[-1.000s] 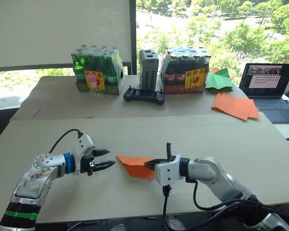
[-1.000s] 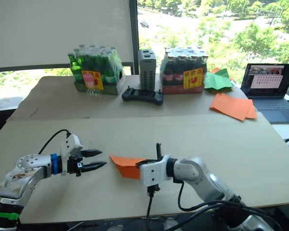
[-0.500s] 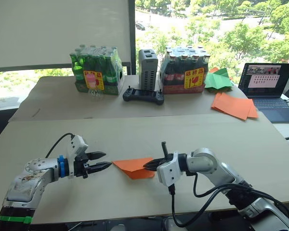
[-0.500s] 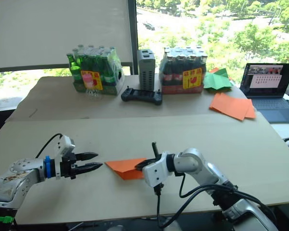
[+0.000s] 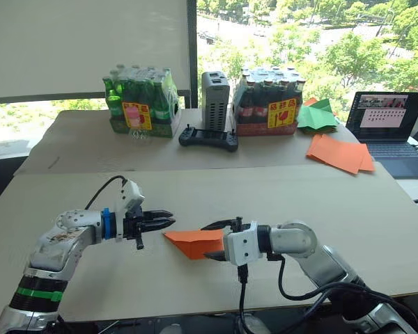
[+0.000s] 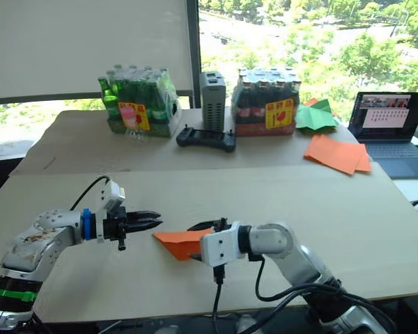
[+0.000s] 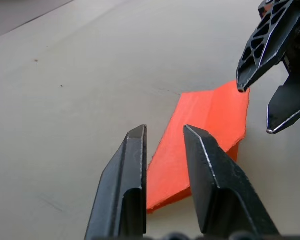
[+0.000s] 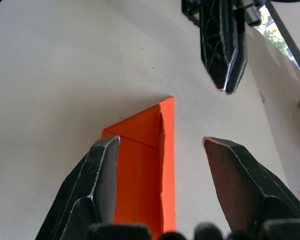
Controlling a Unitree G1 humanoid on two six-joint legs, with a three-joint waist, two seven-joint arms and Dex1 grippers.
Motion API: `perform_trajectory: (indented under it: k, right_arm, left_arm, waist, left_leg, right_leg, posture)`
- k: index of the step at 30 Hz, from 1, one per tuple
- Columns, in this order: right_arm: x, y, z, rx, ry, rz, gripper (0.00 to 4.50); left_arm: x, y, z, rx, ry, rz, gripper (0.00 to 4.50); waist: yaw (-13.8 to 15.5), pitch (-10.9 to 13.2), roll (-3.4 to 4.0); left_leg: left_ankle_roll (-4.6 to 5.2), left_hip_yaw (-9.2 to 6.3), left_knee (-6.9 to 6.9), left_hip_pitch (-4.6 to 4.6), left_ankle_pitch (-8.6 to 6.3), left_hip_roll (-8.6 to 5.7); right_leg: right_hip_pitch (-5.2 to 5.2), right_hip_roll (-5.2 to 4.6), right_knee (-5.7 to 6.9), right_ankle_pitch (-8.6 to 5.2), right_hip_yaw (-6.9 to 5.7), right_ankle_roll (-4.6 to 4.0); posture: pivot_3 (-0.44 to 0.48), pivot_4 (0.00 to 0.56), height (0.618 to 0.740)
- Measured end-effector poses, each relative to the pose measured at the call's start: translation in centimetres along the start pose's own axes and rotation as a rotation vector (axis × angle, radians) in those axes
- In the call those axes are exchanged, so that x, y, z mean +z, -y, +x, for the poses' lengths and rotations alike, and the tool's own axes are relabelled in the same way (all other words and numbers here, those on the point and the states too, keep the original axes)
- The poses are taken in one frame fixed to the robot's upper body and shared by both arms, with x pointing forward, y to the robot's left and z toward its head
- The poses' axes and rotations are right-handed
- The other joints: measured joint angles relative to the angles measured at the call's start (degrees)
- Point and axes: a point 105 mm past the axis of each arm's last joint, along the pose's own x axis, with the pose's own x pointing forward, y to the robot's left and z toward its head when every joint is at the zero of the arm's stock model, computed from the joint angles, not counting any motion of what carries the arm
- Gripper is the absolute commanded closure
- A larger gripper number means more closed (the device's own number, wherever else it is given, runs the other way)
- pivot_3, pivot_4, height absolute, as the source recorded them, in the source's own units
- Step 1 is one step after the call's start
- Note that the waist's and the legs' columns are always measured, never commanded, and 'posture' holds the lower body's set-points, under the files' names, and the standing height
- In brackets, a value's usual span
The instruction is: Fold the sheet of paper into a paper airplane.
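Centrally lying flat on the pale wooden table (image 5: 348, 209), between the two grippers: the sheet of paper (image 5: 195, 241), bright orange and already folded into a layered wedge, pointing toward the left gripper (image 5: 166, 223). Hovering just beside the paper's pointed tip, that left gripper, fingers (image 7: 132, 190) showing a narrow gap and gripping nothing. Reaching in from the paper's opposite, wider end, the right gripper (image 5: 212, 241), fingers (image 8: 100, 180) spread wide apart, one over the far edge of the paper and one by its near edge, not clamping it. Standing well beyond the paper on a second table (image 5: 76, 132) by the window: a shrink-wrapped pack of green bottles (image 5: 141, 101), farther back and on the left gripper's side; a grey boxy device (image 5: 216, 100), almost straight behind the paper; a pack of dark bottles (image 5: 268, 101) just beside that device, away from the green pack. Lying in front of the grey device, nearer the paper: a black handheld controller (image 5: 208, 138). Sitting far from the paper, back on the right gripper's side: a pile of flat orange sheets (image 5: 340, 153), some green paper (image 5: 316, 116) behind the pile, and an open laptop (image 5: 390, 132) beyond both.
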Motion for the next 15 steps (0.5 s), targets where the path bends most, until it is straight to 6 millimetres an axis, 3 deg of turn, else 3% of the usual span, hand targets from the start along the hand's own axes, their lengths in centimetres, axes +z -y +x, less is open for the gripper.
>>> perform_trajectory:
  k: [5, 8, 15]
  right_arm:
    - [1.5, 0.5, -1.4, -0.068, 0.021, 0.184, 1.52]
    - [2.2, 0.0, -1.8, -0.068, 0.019, 0.23, 1.52]
    - [1.8, -1.4, -2.5, -0.06, -0.045, 0.298, 1.52]
  left_arm:
    - [-1.0, 0.6, 2.6, -0.073, -0.055, 0.04, 4.48]
    - [-2.3, 0.5, 3.0, -0.08, -0.102, 0.04, 4.48]
    - [-4.5, 0.1, 3.5, -0.088, -0.172, 0.124, 4.48]
  waist:
    - [0.18, -0.01, -0.01]
    - [-0.06, -0.01, -0.01]
    - [0.16, -0.01, -0.01]
  left_leg:
    - [0.01, -0.01, 0.0, -0.03, 0.0, 0.0]
    - [0.01, 0.0, 0.0, -0.02, 0.0, 0.01]
    - [0.01, 0.01, 0.04, -0.02, 0.0, 0.0]
  right_leg:
    - [0.0, 0.0, -0.02, 0.0, 0.0, 0.0]
    - [-0.01, 0.02, -0.01, 0.0, 0.0, 0.0]
    - [0.03, 0.0, -0.03, 0.0, 0.0, 0.01]
  posture:
    - [0.0, 0.15, 0.723]
    - [0.0, 0.15, 0.723]
    - [0.0, 0.15, 0.723]
